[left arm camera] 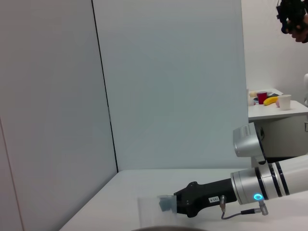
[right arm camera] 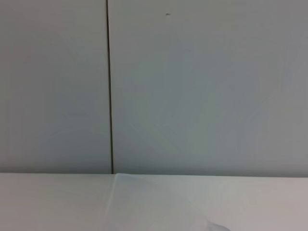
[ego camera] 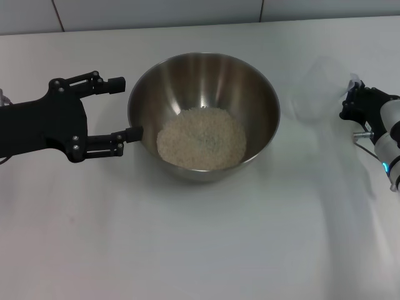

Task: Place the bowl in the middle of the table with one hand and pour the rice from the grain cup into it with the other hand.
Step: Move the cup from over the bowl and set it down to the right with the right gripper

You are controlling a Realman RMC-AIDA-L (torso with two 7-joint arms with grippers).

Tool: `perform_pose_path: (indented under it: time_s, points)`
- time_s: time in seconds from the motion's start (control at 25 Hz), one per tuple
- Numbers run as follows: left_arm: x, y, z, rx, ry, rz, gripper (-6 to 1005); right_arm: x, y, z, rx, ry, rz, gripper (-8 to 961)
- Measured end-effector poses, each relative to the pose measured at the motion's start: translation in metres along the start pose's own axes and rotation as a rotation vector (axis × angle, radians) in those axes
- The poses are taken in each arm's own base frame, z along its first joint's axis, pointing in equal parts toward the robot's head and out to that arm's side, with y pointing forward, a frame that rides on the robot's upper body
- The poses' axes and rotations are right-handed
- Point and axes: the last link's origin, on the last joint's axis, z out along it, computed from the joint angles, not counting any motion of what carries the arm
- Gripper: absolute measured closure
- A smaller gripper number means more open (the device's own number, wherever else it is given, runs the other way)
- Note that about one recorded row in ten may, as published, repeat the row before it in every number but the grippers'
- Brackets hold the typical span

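Observation:
The steel bowl stands at the middle of the white table, with a pale heap of rice in its bottom. My left gripper is open just left of the bowl, its near fingertip at the bowl's outer wall. My right gripper is to the right of the bowl, shut on the clear grain cup, which looks empty and is upright. The left wrist view shows the right gripper with the cup low over the table.
A white panelled wall runs along the table's far edge. A side table with a red cup, a banana and a white cup stands far off beyond the right arm.

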Motion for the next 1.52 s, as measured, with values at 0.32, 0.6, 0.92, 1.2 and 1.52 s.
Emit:
perform_pose_path:
  time_s: [0.32, 0.6, 0.92, 1.2, 1.52]
  points:
    - [-0.001, 0.001, -0.001, 0.003, -0.002, -0.004, 177, 0.000, 0.002, -0.001, -0.016, -0.003, -0.016, 911]
    - [-0.001, 0.001, -0.001, 0.003, -0.002, -0.005, 177, 0.000, 0.002, -0.001, -0.020, -0.004, -0.024, 745]
    - [-0.001, 0.001, -0.001, 0.002, -0.001, -0.006, 177, -0.001, 0.001, -0.005, -0.016, -0.033, -0.027, 480]
    - [0.000, 0.000, 0.000, 0.000, 0.000, -0.005, 177, 0.002, 0.000, -0.008, -0.012, -0.032, -0.018, 468]
    - [0.000, 0.000, 0.000, 0.000, -0.001, -0.005, 177, 0.014, 0.006, -0.024, -0.031, -0.013, -0.002, 469]
